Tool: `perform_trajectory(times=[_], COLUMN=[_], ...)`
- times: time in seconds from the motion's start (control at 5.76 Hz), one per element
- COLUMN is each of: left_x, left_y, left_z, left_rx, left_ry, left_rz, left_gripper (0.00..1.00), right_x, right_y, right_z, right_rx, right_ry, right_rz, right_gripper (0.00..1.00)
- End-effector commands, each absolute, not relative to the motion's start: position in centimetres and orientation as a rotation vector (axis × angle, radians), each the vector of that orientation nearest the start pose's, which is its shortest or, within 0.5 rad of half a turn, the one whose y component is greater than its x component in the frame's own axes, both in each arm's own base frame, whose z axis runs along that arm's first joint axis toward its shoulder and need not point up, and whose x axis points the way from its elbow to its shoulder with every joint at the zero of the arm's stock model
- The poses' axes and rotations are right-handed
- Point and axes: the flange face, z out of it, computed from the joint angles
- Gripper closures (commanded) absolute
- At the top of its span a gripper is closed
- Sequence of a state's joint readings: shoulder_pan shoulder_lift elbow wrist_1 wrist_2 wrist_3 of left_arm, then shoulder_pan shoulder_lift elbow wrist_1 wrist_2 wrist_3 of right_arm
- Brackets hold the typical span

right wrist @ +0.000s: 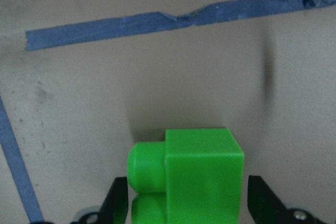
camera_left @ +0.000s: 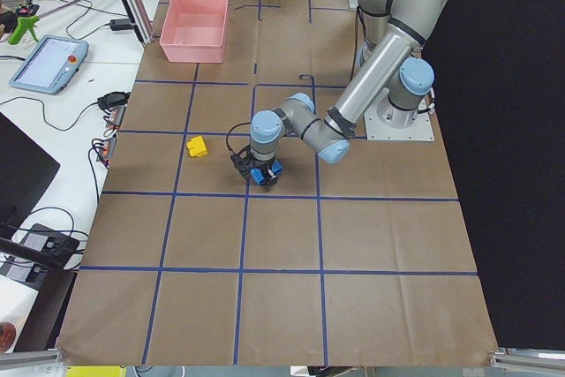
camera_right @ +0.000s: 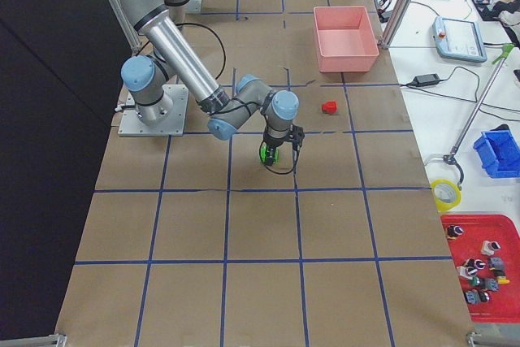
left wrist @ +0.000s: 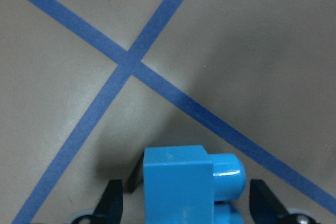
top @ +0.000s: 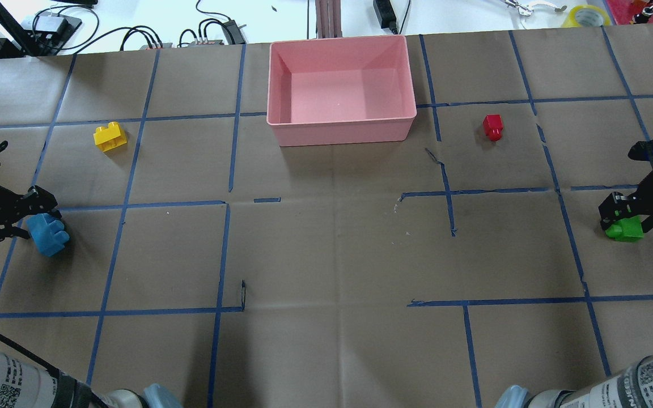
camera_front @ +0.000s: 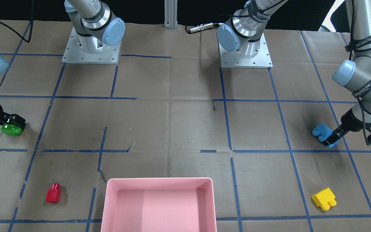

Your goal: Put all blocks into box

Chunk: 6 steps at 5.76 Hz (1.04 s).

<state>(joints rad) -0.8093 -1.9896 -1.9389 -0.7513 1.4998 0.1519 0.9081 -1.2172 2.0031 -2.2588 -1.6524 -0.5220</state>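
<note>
Nearest the robot, each arm is down at a block on the paper-covered surface (top: 326,255). The left gripper (left wrist: 187,200) is spread wide around the blue block (top: 49,235), with a clear gap between each finger and the plastic. The block lies on its side, studs pointing toward one finger and its flat base toward the other.

The right gripper (right wrist: 187,200) straddles the green block (top: 624,229) the same way. Its jaws are apart about as widely, with space on either side. That block also lies on its side, studs facing one finger. Both blocks appear to rest on the surface, not lifted.

Farther out, the yellow block (top: 110,137) sits alone on the left half and the red block (top: 493,126) on the right half. Each is well apart from any gripper. The red one is near the box, the yellow one farther off.

Farthest from the robot, the pink box (top: 340,129) stands at mid-table with no block inside it, so all four are still to go in.

These blocks look like hard, glossy, hollow plastic, so likely very light, stiff and a little slippery. The flat side walls offer the surest hold. As the fingers are lined up now, one of each pair would press on rounded studs, which could let a block twist or squirt out. A centred, firm squeeze seems wise.
</note>
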Motion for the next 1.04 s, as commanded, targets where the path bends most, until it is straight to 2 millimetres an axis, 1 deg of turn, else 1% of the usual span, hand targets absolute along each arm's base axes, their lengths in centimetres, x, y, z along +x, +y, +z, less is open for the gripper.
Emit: perform_trajectory(times=[0.0,0.17,0.35,0.52,0.69,0.87], left_x=[27.9,27.8,27.7,27.6,27.4,27.3], left_y=[-49.7,-49.6,-49.6,-49.5,-49.3,-49.3], left_z=[17.6,17.6,17.5,17.7,17.9,18.2], left_rx=[-0.956,-0.959,-0.961,-0.952,-0.949,-0.947], left_ry=[3.047,3.054,3.067,3.076,3.087,3.094], left_rz=[-0.088,-0.072,-0.074,-0.055,-0.027,-0.007], left_gripper=[0.23,0.3,0.36,0.43,0.56,0.68], right_x=[-22.0,-22.1,-22.6,-23.1,-23.3,-22.0], right_y=[-48.0,-47.9,-47.9,-48.5,-49.6,-52.2], right_z=[17.5,18.1,18.9,21.2,26.5,31.3], right_rx=[0.214,0.216,0.214,0.209,0.212,0.174], right_ry=[3.169,3.178,3.206,3.19,3.191,3.2], right_rz=[0.237,0.251,0.303,0.338,0.327,0.216], right_gripper=[0.66,0.84,0.9,0.92,0.94,0.94])
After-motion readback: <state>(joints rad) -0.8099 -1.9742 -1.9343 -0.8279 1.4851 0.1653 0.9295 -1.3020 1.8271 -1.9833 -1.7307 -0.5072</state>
